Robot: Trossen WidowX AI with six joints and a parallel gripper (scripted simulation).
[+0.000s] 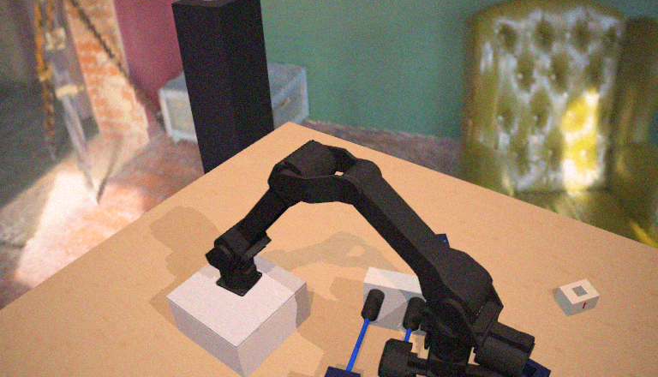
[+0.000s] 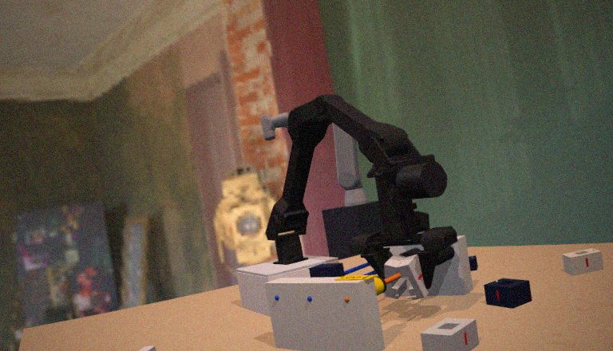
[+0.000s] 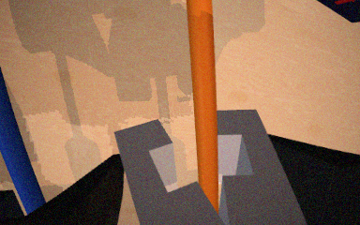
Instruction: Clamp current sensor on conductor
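Observation:
My gripper (image 2: 405,274) (image 3: 190,151) is shut on the light grey split-core sensor (image 2: 397,263) (image 3: 262,192), whose two halves stand apart with the mouth downward. A red mark (image 2: 420,277) shows on its side, too small to read as an arrow direction. The orange conductor (image 2: 392,278) (image 3: 203,84) runs from the yellow LOAD marker (image 2: 353,278) to the sensor. In the wrist view it crosses the gap between the halves, its lower end hidden behind the left half. How deep it sits in the core cannot be told. In the top view the arm hides the sensor.
Blue conductors (image 1: 357,344) (image 2: 357,268) (image 3: 21,164) run beside it between the near panel (image 2: 325,325) and far panel (image 1: 395,295) (image 2: 460,270). A white block (image 2: 449,336), a dark block (image 2: 507,293) and another white block (image 1: 577,300) (image 2: 583,262) stand around.

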